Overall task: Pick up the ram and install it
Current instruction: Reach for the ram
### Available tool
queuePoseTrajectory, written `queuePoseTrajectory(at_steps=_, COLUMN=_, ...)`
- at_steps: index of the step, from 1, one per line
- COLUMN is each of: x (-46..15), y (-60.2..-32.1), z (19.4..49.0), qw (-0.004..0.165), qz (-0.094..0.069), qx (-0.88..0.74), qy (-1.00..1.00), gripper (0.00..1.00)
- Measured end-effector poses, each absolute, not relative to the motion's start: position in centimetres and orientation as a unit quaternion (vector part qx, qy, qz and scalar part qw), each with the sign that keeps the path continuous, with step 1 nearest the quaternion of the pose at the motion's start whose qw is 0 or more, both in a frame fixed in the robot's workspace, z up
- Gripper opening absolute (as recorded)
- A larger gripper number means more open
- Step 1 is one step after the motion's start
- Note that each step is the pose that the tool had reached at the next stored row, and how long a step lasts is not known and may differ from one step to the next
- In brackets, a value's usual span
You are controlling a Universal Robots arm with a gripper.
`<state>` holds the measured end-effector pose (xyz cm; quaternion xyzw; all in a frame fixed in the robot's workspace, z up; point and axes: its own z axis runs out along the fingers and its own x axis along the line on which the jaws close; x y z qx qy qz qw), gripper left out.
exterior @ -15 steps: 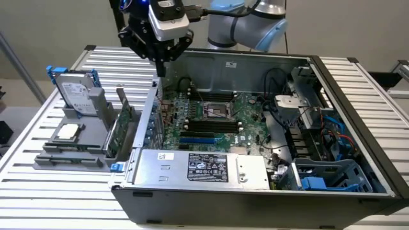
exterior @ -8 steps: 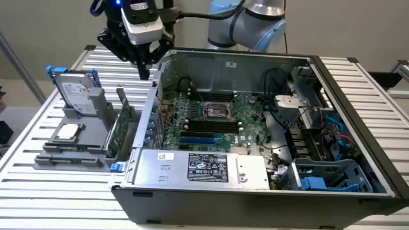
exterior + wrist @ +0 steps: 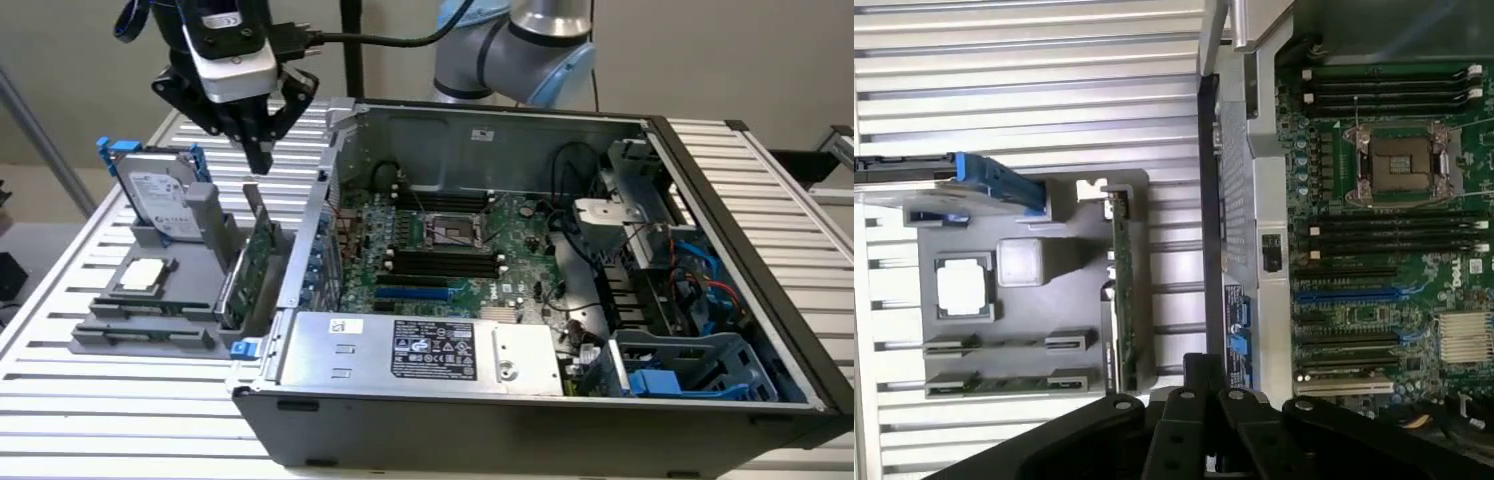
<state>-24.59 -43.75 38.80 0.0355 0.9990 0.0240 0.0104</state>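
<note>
The black two-fingered gripper point(image 3: 259, 160) hung fingers-down over the grey plastic parts holder point(image 3: 140, 345), which sat on the white slatted table point(image 3: 80, 410) just beside the open grey computer case point(image 3: 534, 430), at the exterior view's left. Its jaws looked drawn together to a point, with nothing pinched between them. The tips stood just above the upper end of the tall green expansion card point(image 3: 254, 275), which was set on edge in the holder. They were apart from the card rather than touching it.

The holder also held a silver hard drive in blue rails point(image 3: 160, 205), propped upright at the back, and a square silver processor chip point(image 3: 143, 275) lying flat in its recess. Near the holder's front edge ran two long narrow slots with clips at each end point(image 3: 1004, 343). In the wrist view a thin dark line joined the clips of each slot — whether that was the edge of the ram could not be told, and no slim green stick could be picked out with certainty elsewhere.

Inside the case, the green motherboard point(image 3: 521, 250) lay flat, with rows of black memory slots point(image 3: 434, 262) on both sides of the square processor socket point(image 3: 451, 232). A silver power supply box with a black label point(image 3: 427, 350) sat along the case's near wall.
</note>
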Motion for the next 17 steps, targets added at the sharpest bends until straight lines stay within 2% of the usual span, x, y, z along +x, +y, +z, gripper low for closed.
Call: queuePoseTrajectory(at_steps=17, x=-32.3, y=-45.5, z=37.7, qw=0.01, qz=0.024, qx=0.035, qy=0.999, gripper=0.0)
